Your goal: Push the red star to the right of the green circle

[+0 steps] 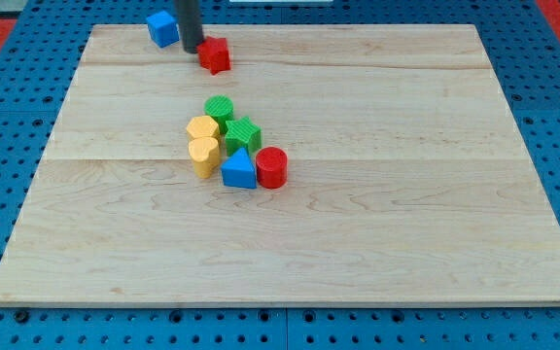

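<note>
Camera view: red star (215, 55) touches my tip (193, 48) on its right.

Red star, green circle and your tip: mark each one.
red star (216, 55): camera view, on its top face.
green circle (219, 107): camera view, on its ridged top.
my tip (192, 48): camera view, the rod's very end.

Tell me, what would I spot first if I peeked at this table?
Probably the huddle of bright blocks in the middle of the wooden board: green circle, green star, two yellow blocks, a blue triangle and a red cylinder. Near the view's top, my tip sits between the blue cube and the red star.
</note>
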{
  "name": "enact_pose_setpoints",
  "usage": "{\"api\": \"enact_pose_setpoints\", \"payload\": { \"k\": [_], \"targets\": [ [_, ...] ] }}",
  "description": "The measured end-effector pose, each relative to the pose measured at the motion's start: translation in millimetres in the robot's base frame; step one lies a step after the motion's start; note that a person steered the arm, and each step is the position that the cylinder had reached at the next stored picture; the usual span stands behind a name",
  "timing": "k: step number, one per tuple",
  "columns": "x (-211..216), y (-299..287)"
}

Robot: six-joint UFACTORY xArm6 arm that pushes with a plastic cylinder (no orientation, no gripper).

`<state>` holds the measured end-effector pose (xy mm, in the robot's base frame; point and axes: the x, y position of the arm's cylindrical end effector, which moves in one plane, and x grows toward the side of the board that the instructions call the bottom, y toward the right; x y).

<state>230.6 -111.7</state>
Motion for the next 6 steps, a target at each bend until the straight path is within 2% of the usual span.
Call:
{"api": "enact_pose_setpoints", "payload": {
  "k": [3, 4, 5, 6],
  "targets": [
    [25.8, 91.4],
    [32.4, 104.8],
    [9.8, 92.1],
    [20.3, 86.4]
  ]
}}
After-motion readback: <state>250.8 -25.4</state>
